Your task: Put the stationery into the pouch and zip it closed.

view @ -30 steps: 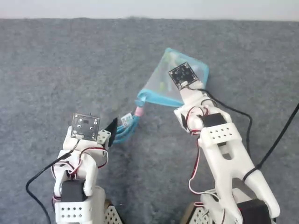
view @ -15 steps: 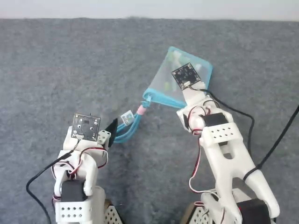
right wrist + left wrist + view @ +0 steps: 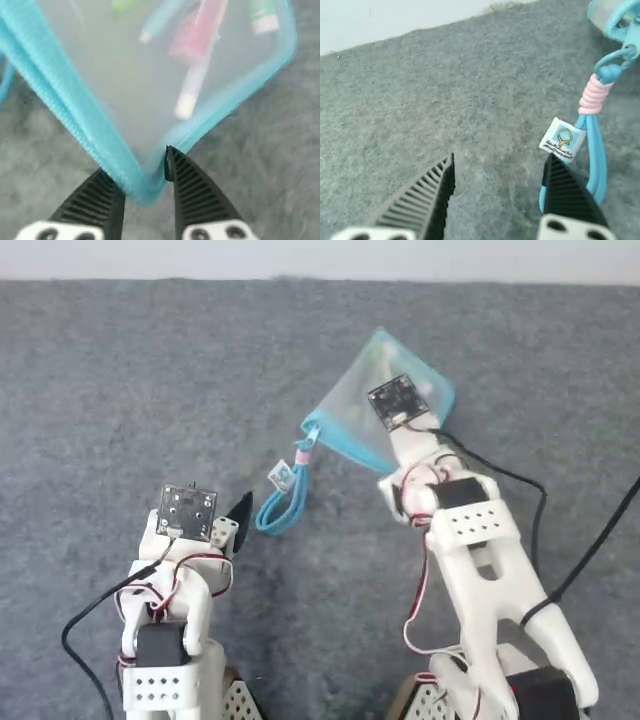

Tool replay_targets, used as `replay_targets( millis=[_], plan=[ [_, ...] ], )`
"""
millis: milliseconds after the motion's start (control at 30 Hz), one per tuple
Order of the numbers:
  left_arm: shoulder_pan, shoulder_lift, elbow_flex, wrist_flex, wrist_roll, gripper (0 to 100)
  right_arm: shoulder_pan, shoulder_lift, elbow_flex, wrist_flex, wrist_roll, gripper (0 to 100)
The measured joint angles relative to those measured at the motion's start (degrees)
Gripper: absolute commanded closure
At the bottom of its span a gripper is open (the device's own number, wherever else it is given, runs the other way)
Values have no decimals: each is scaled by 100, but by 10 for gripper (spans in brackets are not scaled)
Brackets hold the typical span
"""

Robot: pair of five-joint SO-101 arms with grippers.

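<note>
The translucent pouch [image 3: 352, 405] with blue edging lies right of the table's middle, with several pens [image 3: 197, 75] inside. My right gripper [image 3: 142, 170] is shut on the pouch's near corner [image 3: 385, 460], at the end of the zip edge [image 3: 65, 120]. At the other end, the blue strap loop [image 3: 283, 508] with its pink wrap [image 3: 596, 92] and white tag [image 3: 561, 140] hangs off the zip pull and lies on the cloth. My left gripper [image 3: 500, 162] stands open just short of the loop, with nothing between its fingers [image 3: 240, 510].
Grey felt covers the table [image 3: 120, 390], which runs up to a white wall at the back. Both arm bases stand at the near edge. Black cables [image 3: 520, 500] trail beside the right arm.
The strap, stretched to my left gripper before, now lies slack and free of it. The pouch has turned a little.
</note>
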Motion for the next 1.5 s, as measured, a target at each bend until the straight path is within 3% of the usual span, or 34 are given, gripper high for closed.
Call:
replay_targets(
  millis=[167, 333, 533, 867, 1133, 1367, 1500],
  plan=[
    [9, 0, 0, 0, 0, 727, -466, -624, -62, 1345, 0, 958],
    [0, 0, 0, 0, 0, 727, -580, -985, 62, 1705, 158, 789],
    [9, 0, 0, 0, 0, 727, -563, -1020, 132, 2110, 853, 690],
    [9, 0, 0, 0, 0, 727, -352, -1020, 132, 2286, 1011, 687],
    [0, 0, 0, 0, 0, 727, -290, -1468, -448, 3174, 905, 688],
    [53, 0, 0, 0, 0, 727, -308, -1776, -844, 2708, 615, 688],
    [26, 0, 0, 0, 0, 727, -826, -1574, -686, 2110, 448, 688]
  ],
)
